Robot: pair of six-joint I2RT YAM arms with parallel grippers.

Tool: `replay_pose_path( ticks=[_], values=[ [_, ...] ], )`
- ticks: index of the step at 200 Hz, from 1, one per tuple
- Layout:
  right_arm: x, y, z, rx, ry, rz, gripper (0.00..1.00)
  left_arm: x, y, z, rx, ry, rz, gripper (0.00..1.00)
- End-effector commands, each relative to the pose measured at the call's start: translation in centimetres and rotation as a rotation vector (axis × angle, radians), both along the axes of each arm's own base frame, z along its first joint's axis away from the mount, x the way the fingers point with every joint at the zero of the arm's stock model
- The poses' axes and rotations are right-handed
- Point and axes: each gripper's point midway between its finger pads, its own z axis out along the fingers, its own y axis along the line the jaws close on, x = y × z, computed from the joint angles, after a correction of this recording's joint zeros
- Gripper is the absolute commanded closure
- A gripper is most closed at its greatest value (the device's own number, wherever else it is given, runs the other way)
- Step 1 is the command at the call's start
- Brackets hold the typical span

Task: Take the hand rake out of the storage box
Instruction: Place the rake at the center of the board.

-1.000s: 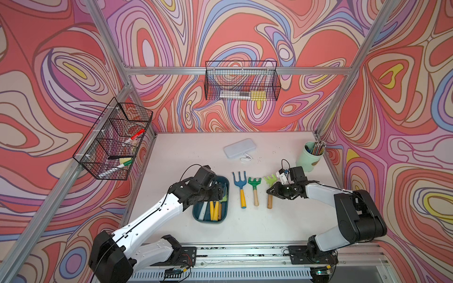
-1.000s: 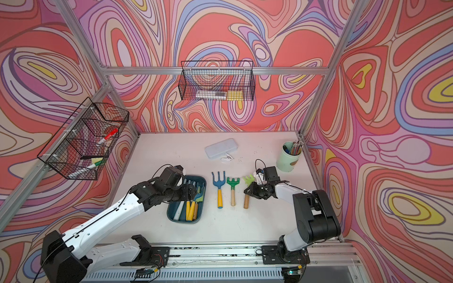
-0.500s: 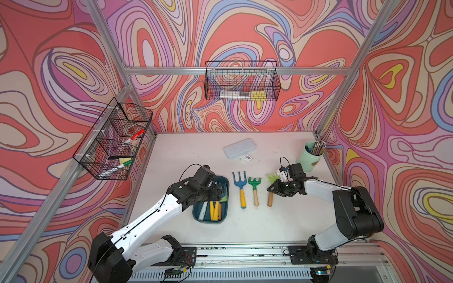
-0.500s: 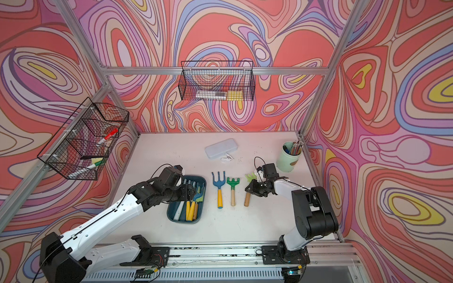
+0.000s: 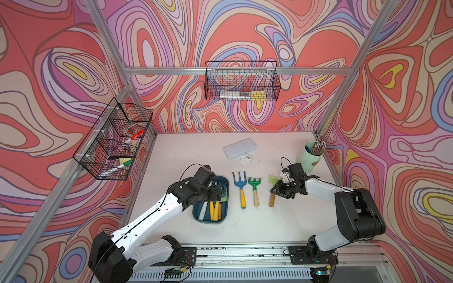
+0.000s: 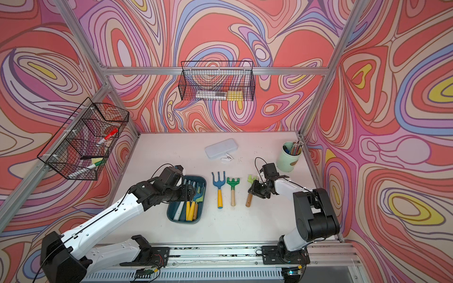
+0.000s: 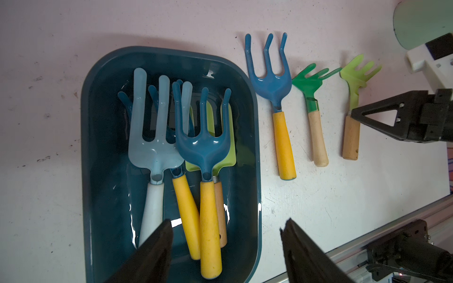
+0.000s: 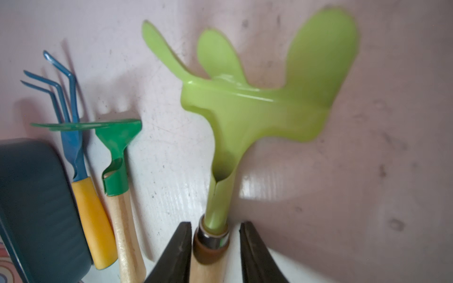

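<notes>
Now, storage box [image 7: 98, 171]: on the table [image 5: 186, 152], several tools [image 7: 206, 147] inside.
Left gripper [image 7: 226, 220]: jaws spread wide, hovering over the box.
Light green rake [image 8: 245, 110]: flat on the table beside the box, past a blue fork [image 5: 241, 186] and a dark green rake [image 5: 255, 188].
Right gripper [image 8: 215, 224]: jaws loosely straddling its wooden handle, with a gap on one side.

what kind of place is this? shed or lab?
Most likely a lab test cell: aluminium frame, swirl-patterned wall panels, left arm and right arm on a base rail, garden tools staged on a white table.
</notes>
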Motion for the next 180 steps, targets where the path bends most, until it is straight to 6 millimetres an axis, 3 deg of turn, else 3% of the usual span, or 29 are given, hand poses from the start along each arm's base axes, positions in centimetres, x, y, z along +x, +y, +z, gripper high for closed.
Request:
replay_pose_path(
  ticks=[1,58,132,180],
  values=[
    [-0.2,-0.6,0.5,-0.061,0.027,-0.079,0.65,0.4,0.0,0.8,0.001,-0.011,-0.008,0.26],
    [-0.9,2.0,0.2,-0.172,0.034,-0.056,0.63,0.3,-0.3,0.6,-0.006,-0.005,-0.014,0.26],
    [-2.1,-0.1,-1.7,-0.363,0.096,-0.025,0.74,0.3,-0.2,0.7,-0.007,-0.008,-0.012,0.26],
    [-1.6,0.2,-1.1,-0.373,0.049,0.063,0.77,0.1,0.1,0.8,-0.004,-0.012,-0.003,0.26]
  ],
)
